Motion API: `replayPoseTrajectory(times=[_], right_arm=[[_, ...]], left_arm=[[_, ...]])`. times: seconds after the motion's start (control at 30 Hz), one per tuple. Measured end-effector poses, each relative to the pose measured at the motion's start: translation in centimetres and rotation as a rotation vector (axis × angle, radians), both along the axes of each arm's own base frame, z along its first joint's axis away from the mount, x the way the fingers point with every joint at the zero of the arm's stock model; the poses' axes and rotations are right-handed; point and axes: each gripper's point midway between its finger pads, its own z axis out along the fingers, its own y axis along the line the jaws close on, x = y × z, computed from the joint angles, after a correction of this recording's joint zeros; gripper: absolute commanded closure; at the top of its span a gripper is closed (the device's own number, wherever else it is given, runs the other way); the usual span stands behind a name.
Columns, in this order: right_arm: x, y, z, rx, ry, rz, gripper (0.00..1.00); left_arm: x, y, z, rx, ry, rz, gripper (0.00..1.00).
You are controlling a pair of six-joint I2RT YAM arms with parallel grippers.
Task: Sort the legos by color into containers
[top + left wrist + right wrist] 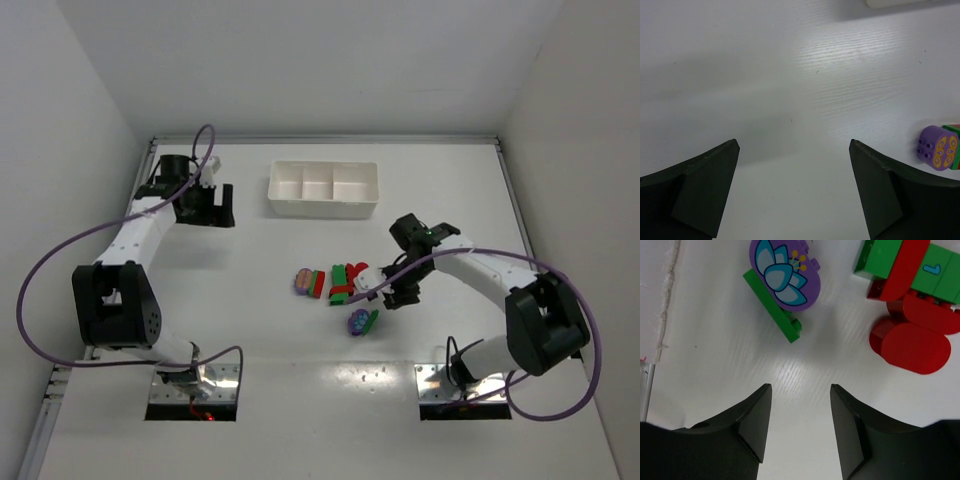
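Seen from above, the white tray (323, 189) lies long side left to right, the bricks (335, 285) bunched nearer than it, the left gripper (207, 213) to the tray's left and the right arm (480, 265) bent down over them. The left wrist camera shows fingers (695, 190) spread wide, empty; the right gripper (801, 390), also parted and empty, faces a purple flower brick (785, 272) touching a slanting green plate (772, 307).
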Motion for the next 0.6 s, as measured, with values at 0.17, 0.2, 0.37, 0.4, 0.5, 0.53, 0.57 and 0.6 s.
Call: replayPoseTrajectory(times=[0.17,0.2,0.37,0.4,0.5,0.53,0.57,0.6], right_arm=[[-0.7,0.9,-0.7,-0.003,0.010,0.075,0.49],[-0.8,1.0,-0.8,-0.004,0.014,0.088,0.49],[-1.6,1.9,-1.5,-0.007,0.031,0.156,0.51],[-1.8,2.0,-1.7,-0.007,0.033,0.168,0.51],[-2.2,2.6,-2.1,-0.008,0.043,0.202,0.51],[-2.3,2.7,-2.2,-0.007,0.042,0.211,0.51],[-2.4,3.0,-2.3,-0.006,0.041,0.221,0.51],[-2.4,3.1,-2.4,-0.006,0.042,0.228,0.51]], left_arm=[[0.1,-0.1,-0.5,-0.006,0.015,-0.005,0.00],[0.1,-0.1,-0.6,-0.007,0.018,-0.004,0.00],[0.5,-0.1,-0.8,-0.009,0.025,-0.006,0.00],[0.5,-0.1,-0.7,-0.009,0.024,-0.006,0.00],[0.7,-0.1,-0.7,-0.009,0.022,-0.006,0.00],[0.7,-0.1,-0.6,-0.009,0.021,-0.006,0.00],[0.8,-0.1,-0.5,-0.009,0.019,-0.006,0.00],[0.8,-0.1,-0.5,-0.009,0.017,-0.006,0.00]])
